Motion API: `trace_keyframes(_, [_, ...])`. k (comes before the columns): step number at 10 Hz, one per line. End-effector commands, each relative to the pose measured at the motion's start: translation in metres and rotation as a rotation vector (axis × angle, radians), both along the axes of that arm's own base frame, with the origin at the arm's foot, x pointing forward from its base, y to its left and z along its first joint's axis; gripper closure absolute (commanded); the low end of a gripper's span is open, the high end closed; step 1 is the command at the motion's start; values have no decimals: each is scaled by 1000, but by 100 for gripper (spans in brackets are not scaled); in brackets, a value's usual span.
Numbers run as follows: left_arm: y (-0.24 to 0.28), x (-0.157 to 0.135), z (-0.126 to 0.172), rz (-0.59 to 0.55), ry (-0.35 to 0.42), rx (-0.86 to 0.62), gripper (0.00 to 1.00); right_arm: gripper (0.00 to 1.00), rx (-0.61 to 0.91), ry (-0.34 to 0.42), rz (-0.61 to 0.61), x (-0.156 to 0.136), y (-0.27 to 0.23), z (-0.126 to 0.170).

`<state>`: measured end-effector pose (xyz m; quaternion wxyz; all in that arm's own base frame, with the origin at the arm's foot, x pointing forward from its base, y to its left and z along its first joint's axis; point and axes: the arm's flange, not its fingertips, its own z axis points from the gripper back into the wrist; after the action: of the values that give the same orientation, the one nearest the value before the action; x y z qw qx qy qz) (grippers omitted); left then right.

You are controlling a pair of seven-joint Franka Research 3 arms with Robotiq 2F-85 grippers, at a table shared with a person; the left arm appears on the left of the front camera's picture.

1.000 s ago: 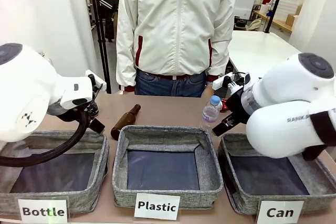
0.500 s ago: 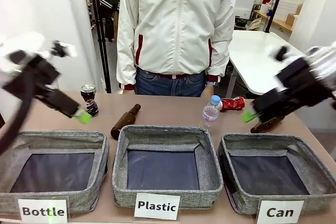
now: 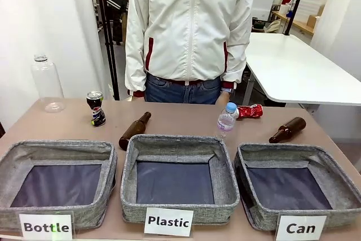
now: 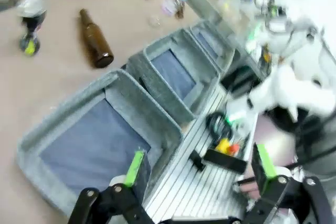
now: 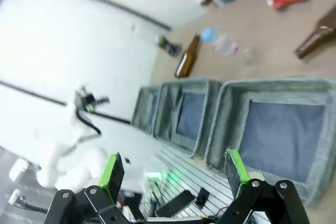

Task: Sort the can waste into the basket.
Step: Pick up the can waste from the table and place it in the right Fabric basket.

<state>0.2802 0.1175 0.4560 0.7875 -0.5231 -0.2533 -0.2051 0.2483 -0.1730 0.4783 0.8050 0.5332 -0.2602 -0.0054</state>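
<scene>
A: Cans?
B: The red metal can (image 3: 250, 111) lies behind the grey fabric "Can" basket (image 3: 282, 153), black metal can (image 3: 96, 107) far left.
A: And left claw (image 4: 199, 161), right claw (image 5: 173, 163)?
B: Open, empty. I'd pinch red's middle.

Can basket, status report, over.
Left gripper open, right gripper open, both empty. Red can lying, black can upright on table; Can basket empty. Brown bottle by its far rim.
</scene>
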Motion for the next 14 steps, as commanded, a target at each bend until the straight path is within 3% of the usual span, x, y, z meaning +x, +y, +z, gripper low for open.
trace_keyframes(1, [28, 7, -43, 130, 24, -204, 0, 0, 121, -18, -82, -26, -9, -66])
trace_keyframes(4, [41, 10, -64, 303, 64, -328, 0, 0, 128, -3, -218, -26, -29, -84])
trace_keyframes(5, [62, -10, -61, 228, 76, -259, 0, 0, 147, 27, -175, -33, -67, -70])
trace_keyframes(11, [62, -10, -61, 228, 76, -259, 0, 0, 147, 27, -175, -33, -67, -70])
trace_keyframes(12, [62, -10, -61, 228, 76, -259, 0, 0, 147, 63, -171, -35, -66, -72])
trace_keyframes(14, [62, -10, -61, 228, 76, -259, 0, 0, -284, 112, -127, 9, -4, -22])
